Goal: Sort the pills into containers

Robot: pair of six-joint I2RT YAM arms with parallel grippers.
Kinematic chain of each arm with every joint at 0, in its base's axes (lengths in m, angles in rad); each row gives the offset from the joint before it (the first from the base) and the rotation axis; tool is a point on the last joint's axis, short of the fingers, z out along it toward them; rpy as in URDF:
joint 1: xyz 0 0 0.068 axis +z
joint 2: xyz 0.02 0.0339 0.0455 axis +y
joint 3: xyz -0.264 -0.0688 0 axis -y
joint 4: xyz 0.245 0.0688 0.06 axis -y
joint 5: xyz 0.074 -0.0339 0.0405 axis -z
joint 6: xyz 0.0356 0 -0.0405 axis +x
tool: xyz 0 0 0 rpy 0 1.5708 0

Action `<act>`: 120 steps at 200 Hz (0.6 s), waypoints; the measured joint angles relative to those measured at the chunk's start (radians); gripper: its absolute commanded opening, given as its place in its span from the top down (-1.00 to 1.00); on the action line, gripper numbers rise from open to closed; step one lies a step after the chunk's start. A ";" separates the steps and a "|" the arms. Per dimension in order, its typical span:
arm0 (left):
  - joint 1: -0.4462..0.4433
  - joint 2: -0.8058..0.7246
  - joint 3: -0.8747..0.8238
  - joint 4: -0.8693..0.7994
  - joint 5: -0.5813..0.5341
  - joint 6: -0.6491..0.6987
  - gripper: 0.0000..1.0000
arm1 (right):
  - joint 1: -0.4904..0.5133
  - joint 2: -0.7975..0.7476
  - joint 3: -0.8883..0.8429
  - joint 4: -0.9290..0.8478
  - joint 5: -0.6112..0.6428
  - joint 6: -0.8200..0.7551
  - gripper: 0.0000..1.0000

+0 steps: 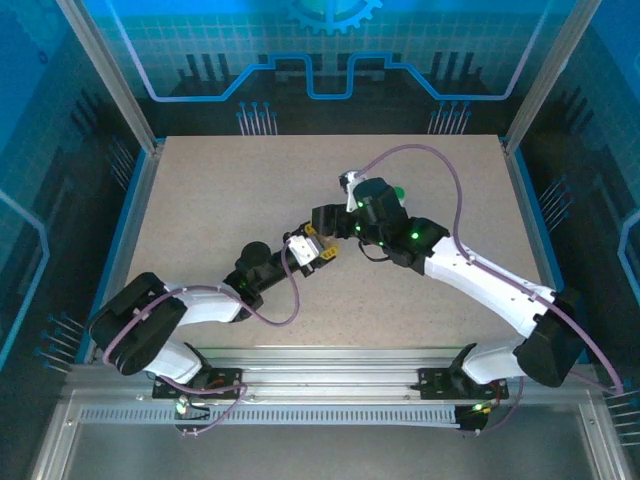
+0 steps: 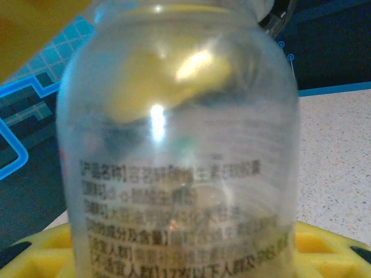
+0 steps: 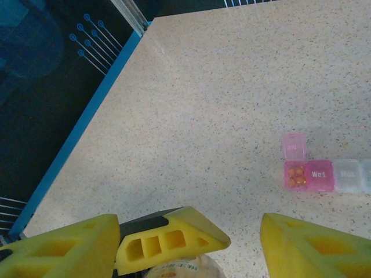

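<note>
A translucent whitish bottle (image 2: 179, 145) with printed black text stands upright right in front of the left wrist camera. My left gripper (image 2: 185, 255) is shut on it, its yellow fingers (image 2: 40, 260) showing at the bottle's base. From above, the left gripper (image 1: 308, 250) holds the bottle (image 1: 299, 246) at mid-table. My right gripper (image 1: 332, 226) is right beside it. In the right wrist view the right gripper (image 3: 188, 231) is open, its fingers (image 3: 313, 249) wide apart around the bottle's top (image 3: 179, 271) and a left finger. Orange pills (image 3: 296, 175) lie in an open pink compartment.
A weekly pill organiser (image 3: 324, 175) with pink and clear compartments lies on the speckled table (image 3: 220, 104), one pink lid flipped up. A blue rim (image 3: 75, 136) and metal posts border the table's far-left side.
</note>
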State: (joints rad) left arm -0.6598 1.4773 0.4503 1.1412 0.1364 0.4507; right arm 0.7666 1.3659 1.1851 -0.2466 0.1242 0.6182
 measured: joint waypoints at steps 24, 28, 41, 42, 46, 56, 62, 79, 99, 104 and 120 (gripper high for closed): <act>0.000 0.015 0.002 0.018 0.000 -0.003 1.00 | -0.001 -0.012 -0.014 0.000 -0.001 0.004 -0.40; 0.000 0.018 0.002 0.021 0.000 -0.003 1.00 | -0.001 -0.013 -0.016 0.000 -0.001 0.005 -0.40; 0.000 0.029 0.002 0.032 0.000 -0.006 1.00 | -0.002 -0.014 -0.021 0.000 -0.001 0.008 -0.41; 0.000 0.031 0.002 0.033 0.000 -0.006 1.00 | -0.002 -0.014 -0.022 0.000 -0.001 0.008 -0.41; 0.000 0.034 0.002 0.035 0.000 -0.006 1.00 | -0.002 -0.015 -0.023 0.000 -0.001 0.008 -0.41; 0.000 0.044 0.002 0.043 0.000 -0.007 1.00 | -0.002 -0.016 -0.024 0.000 -0.001 0.009 -0.42; 0.000 0.049 0.003 0.045 0.000 -0.007 1.00 | -0.002 -0.016 -0.024 0.000 0.000 0.010 -0.43; 0.000 0.060 0.003 0.051 0.000 -0.007 1.00 | -0.002 -0.021 -0.024 0.000 0.001 0.011 -0.49; 0.000 0.072 0.003 0.066 0.000 -0.008 1.00 | -0.002 -0.030 -0.024 -0.001 0.015 0.010 -0.50; 0.000 0.075 0.003 0.070 0.000 -0.011 1.00 | -0.002 -0.032 -0.024 -0.002 0.022 0.009 -0.50; 0.000 0.081 0.003 0.075 0.000 -0.026 1.00 | -0.002 -0.045 -0.024 -0.008 0.042 -0.001 -0.50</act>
State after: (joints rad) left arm -0.6594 1.5585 0.4530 1.2160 0.1364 0.4252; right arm 0.7647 1.3212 1.1610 -0.2550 0.1661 0.6174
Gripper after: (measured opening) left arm 0.520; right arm 0.749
